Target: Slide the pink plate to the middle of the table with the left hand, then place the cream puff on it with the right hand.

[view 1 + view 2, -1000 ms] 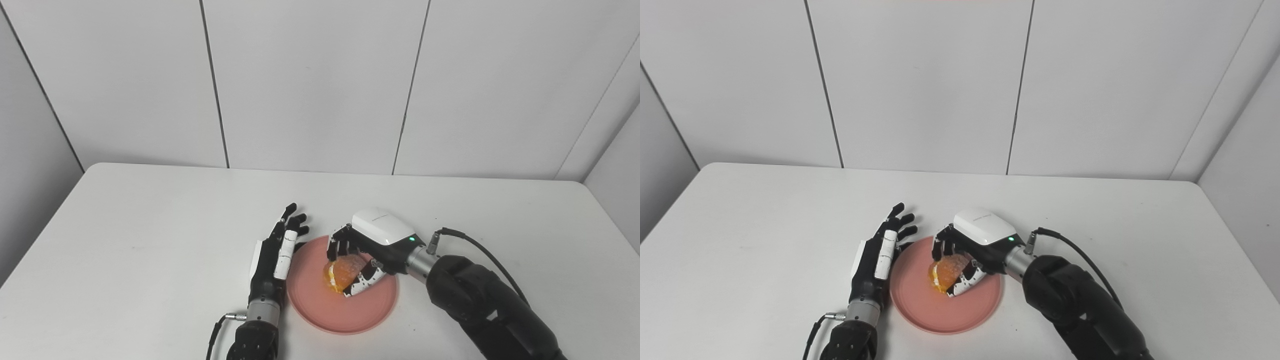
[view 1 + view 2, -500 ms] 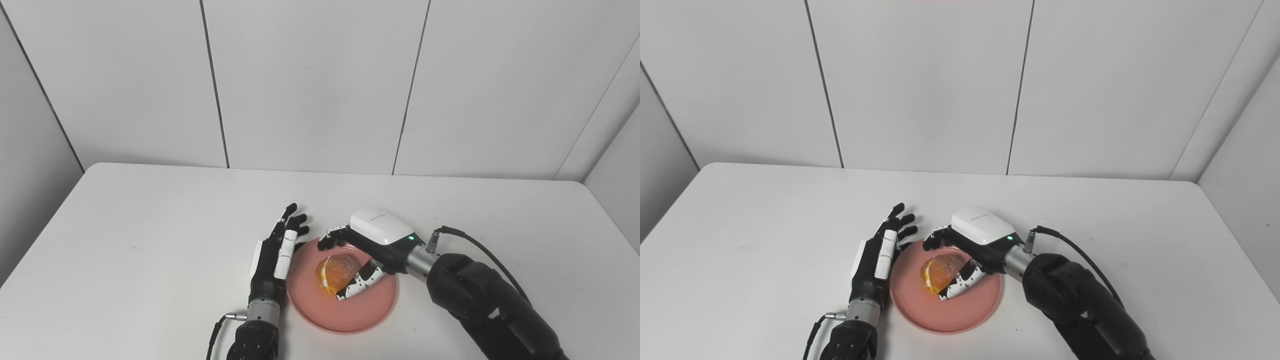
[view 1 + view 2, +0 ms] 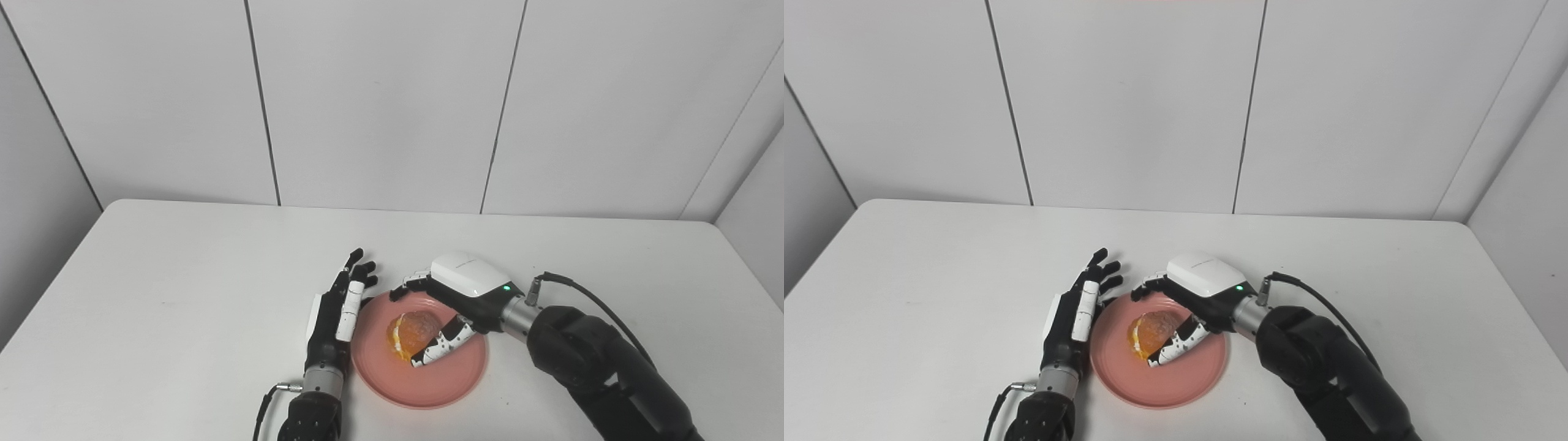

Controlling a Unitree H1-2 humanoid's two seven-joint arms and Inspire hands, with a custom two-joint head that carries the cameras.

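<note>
Plate: the pink plate (image 3: 421, 373) sits low in the frame, a little left of center, on the white counter (image 3: 184, 275).
Puff: the cream puff (image 3: 411, 334) lies on the plate, toward its upper half.
Right robot hand: the right robot hand (image 3: 450, 306) is released, fingers spread above the puff and thumb stretched along its right side, close to it; I cannot tell if the thumb touches.
Left robot hand: the left robot hand (image 3: 340, 306) is released too, standing edge-on just beside the plate's left rim, fingers pointing up the frame.
Stage: I would judge the placing done, with only the pull-back left.
Risk: if the right hand draws away low, the thumb could drag the puff or nudge the plate; a sideways shift of the left hand could push the rim.
Room: wide bare counter to the upper left and to the right; the near edge lies close below the plate, so lifting first looks safest.
</note>
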